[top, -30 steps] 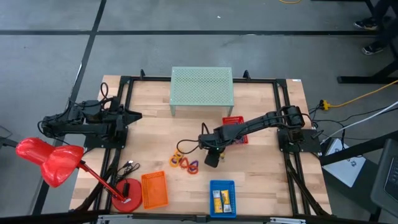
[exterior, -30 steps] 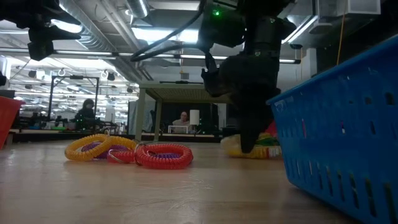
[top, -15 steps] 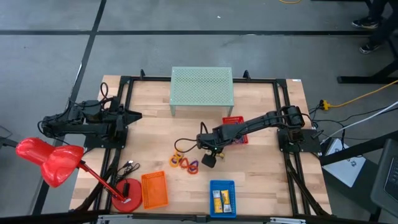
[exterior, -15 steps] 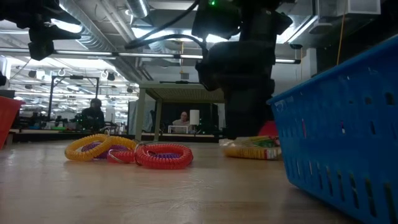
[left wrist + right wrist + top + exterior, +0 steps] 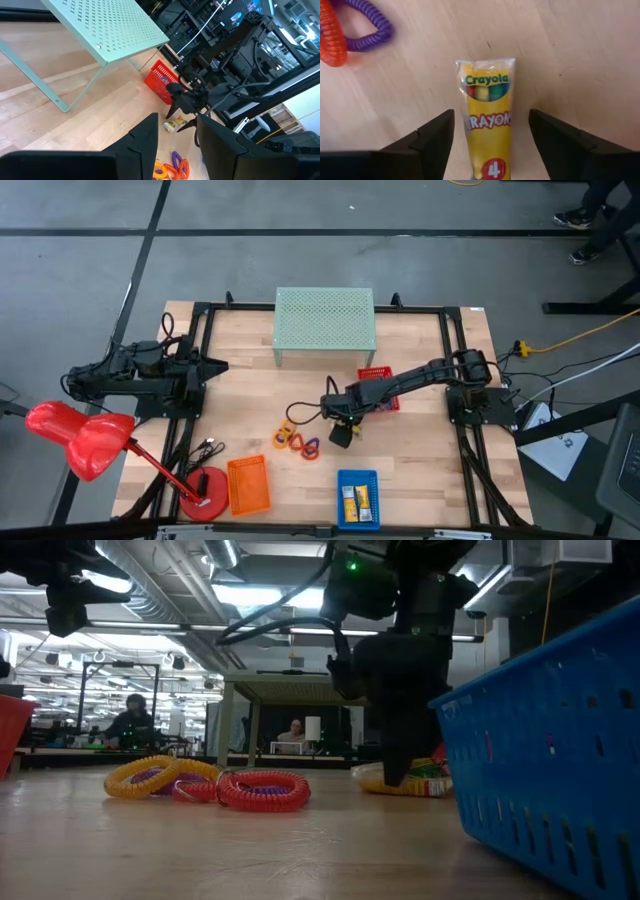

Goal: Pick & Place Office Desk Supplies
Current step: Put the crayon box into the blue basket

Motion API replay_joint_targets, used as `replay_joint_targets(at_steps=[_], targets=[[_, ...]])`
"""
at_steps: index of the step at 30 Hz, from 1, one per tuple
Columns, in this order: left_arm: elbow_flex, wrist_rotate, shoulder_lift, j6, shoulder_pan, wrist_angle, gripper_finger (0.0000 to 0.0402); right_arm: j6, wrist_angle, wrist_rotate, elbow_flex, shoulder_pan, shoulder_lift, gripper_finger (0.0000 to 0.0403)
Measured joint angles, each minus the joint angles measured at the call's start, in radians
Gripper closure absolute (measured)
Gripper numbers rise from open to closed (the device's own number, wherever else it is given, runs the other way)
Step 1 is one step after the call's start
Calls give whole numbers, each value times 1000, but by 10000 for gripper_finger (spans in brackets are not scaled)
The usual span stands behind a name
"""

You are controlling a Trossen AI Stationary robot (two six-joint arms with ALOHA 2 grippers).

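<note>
Bare desk [image 5: 420, 450] surrounds the crayon pack [image 5: 487, 130]; coil rings [image 5: 297, 442] lie nearby, red basket [image 5: 376, 388] behind.

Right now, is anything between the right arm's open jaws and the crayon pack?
Nothing visible. The right gripper hangs directly over the crayon pack, jaws open on either side of it, with only bare table around it.

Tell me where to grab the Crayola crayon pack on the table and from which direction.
Grip the crayon pack across its narrow width near mid-length, coming straight down from above. It lies flat on the wooden table, long and slim, and the open right gripper already straddles it with one finger on each long side, so closing there should pinch it.
</note>
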Motion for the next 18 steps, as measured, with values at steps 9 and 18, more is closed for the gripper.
replay_joint_targets(at_steps=[9, 18], targets=[[0, 1, 0, 0, 0, 0, 270, 24, 2, 17, -10, -13, 0, 276], [0, 3, 0, 0, 0, 0, 270, 72, 18, 56, 2, -12, -2, 287]])
